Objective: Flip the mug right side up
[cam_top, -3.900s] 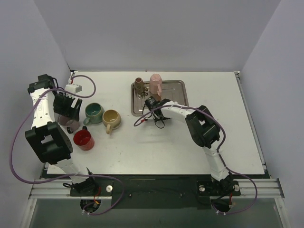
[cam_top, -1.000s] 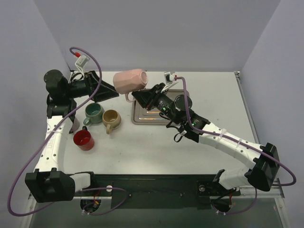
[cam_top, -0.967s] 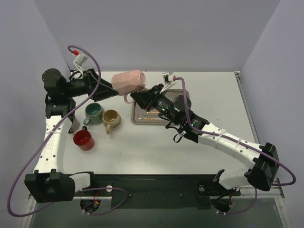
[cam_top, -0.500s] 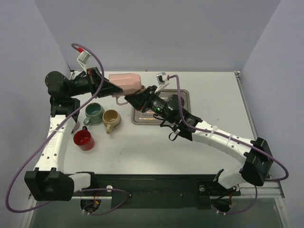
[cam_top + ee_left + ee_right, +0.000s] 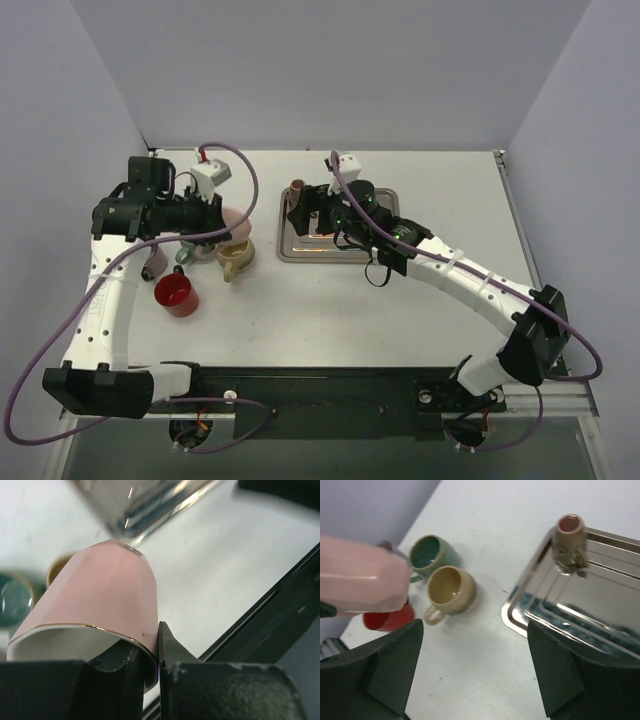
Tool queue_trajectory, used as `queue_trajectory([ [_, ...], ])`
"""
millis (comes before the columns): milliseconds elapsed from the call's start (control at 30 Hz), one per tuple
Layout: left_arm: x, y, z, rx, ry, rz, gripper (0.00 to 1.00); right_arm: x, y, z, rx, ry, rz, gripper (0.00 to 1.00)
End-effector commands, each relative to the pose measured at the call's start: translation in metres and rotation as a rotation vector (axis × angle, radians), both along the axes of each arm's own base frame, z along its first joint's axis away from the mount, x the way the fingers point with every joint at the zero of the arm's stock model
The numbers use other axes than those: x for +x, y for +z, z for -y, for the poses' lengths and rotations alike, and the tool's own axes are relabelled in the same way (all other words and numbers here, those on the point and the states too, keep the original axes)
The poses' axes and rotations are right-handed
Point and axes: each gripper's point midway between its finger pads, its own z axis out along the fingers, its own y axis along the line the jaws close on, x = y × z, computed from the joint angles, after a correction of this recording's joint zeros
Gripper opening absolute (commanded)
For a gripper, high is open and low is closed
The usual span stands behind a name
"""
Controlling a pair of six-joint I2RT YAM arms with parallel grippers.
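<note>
Grip on pink mug [image 5: 100, 600] by left gripper [image 5: 147, 647]: pinches the rim wall, one finger inside the mouth, one outside, closed tight on it. Holds it off the table [image 5: 400, 310], roughly on its side, mouth toward the wrist and base pointing away. Hangs at the table's left, above green mug [image 5: 427, 552] and tan mug [image 5: 449, 586], near red mug [image 5: 177, 293]. As for right gripper [image 5: 475, 630]: spreads wide, grasps nothing, hovers by the left edge of metal tray [image 5: 515, 620]. Small brown cup [image 5: 570, 542] upright on that tray.
</note>
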Motion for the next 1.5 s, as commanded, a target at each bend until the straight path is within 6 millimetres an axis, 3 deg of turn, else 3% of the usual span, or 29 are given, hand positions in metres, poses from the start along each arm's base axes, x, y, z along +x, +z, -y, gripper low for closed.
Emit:
queue_trajectory([
  [0,-0.07,-0.096,-0.081,0.545,-0.141,-0.271,0.0,0.023,-0.03,0.041,-0.195,-0.119,-0.006,0.8],
  [33,-0.073,-0.113,-0.09,0.595,-0.129,-0.301,0.0,0.029,-0.039,0.043,-0.228,-0.138,-0.01,0.8],
  [133,-0.072,-0.137,-0.095,0.64,-0.12,-0.337,0.0,0.055,-0.047,0.038,-0.269,-0.145,-0.023,0.81],
  [167,-0.068,-0.146,-0.095,0.653,-0.11,-0.337,0.0,0.068,-0.05,0.026,-0.283,-0.122,-0.017,0.8],
  [200,-0.066,-0.15,-0.094,0.648,-0.089,-0.344,0.0,0.079,-0.082,0.028,-0.353,-0.117,-0.071,0.79],
  [233,-0.062,-0.157,-0.091,0.64,-0.075,-0.338,0.0,0.091,-0.067,0.021,-0.351,-0.1,-0.041,0.75],
  [267,-0.056,-0.16,-0.089,0.639,-0.07,-0.324,0.0,0.1,-0.099,0.023,-0.418,-0.091,-0.1,0.73],
  [300,-0.058,-0.168,-0.087,0.639,-0.078,-0.347,0.0,0.111,-0.088,0.02,-0.438,-0.08,-0.07,0.71],
  [333,-0.059,-0.176,-0.085,0.642,-0.085,-0.365,0.0,0.12,-0.111,0.022,-0.512,-0.065,-0.078,0.71],
  [367,-0.061,-0.181,-0.083,0.643,-0.095,-0.376,0.0,0.128,-0.109,0.02,-0.534,-0.054,-0.06,0.71],
  [400,-0.063,-0.189,-0.083,0.647,-0.104,-0.39,0.0,0.134,-0.122,0.021,-0.611,-0.015,-0.033,0.71],
  [633,-0.066,-0.227,-0.094,0.731,-0.095,-0.453,0.0,0.157,-0.151,0.032,-0.929,0.288,0.203,0.72],
  [700,-0.059,-0.235,-0.098,0.752,-0.07,-0.445,0.0,0.164,-0.161,0.034,-0.967,0.334,0.226,0.7],
  [733,-0.057,-0.238,-0.098,0.757,-0.062,-0.444,0.0,0.167,-0.166,0.032,-0.975,0.367,0.239,0.64],
  [800,-0.056,-0.242,-0.097,0.752,-0.054,-0.455,0.06,0.174,-0.175,0.033,-0.979,0.398,0.246,0.58],
  [867,-0.056,-0.245,-0.094,0.734,-0.063,-0.459,0.15,0.181,-0.184,0.034,-0.983,0.428,0.252,0.57],
  [967,-0.064,-0.243,-0.089,0.706,-0.095,-0.475,0.41,0.184,-0.204,0.033,-1.009,0.484,0.246,0.59],
  [1000,-0.066,-0.239,-0.088,0.702,-0.103,-0.466,0.49,0.185,-0.201,0.03,-1.009,0.495,0.257,0.59],
  [1033,-0.068,-0.233,-0.087,0.693,-0.109,-0.467,0.5,0.185,-0.211,0.029,-1.006,0.511,0.24,0.59],
  [1067,-0.066,-0.226,-0.087,0.688,-0.094,-0.442,0.51,0.187,-0.207,0.027,-1.004,0.513,0.243,0.59],
  [1167,-0.055,-0.194,-0.09,0.682,-0.026,-0.348,0.54,0.192,-0.22,0.023,-1.007,0.517,0.206,0.58],
  [1267,-0.05,-0.17,-0.089,0.656,0.006,-0.273,0.56,0.197,-0.221,0.015,-0.981,0.52,0.191,0.54],
  [1367,-0.046,-0.15,-0.091,0.65,0.037,-0.205,0.57,0.199,-0.228,0.013,-1.0,0.517,0.183,0.42],
  [1467,-0.045,-0.142,-0.093,0.654,0.048,-0.176,0.58,0.196,-0.234,0.01,-1.038,0.539,0.197,0.34],
])
